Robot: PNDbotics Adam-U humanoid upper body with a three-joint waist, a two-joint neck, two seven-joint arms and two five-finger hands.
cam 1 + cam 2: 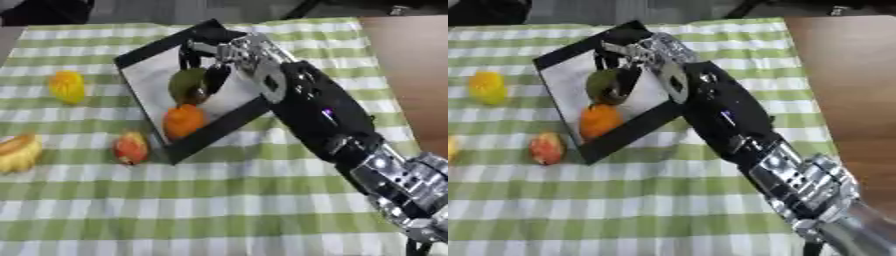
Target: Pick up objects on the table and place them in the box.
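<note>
While over the box (pixel 144 52), right hand (pixel 229 54) curled, seemingly pinching green fruit (pixel 187 85) for placing beside orange fruit (pixel 183 121). Left hand unseen.

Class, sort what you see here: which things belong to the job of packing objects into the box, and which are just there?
Part of the job: box; green fruit at the right hand; orange fruit in the box; red fruit, yellow fruit and the yellow thing at the left edge, outside it.

Just there: checked cloth; bare wooden tabletop.
</note>
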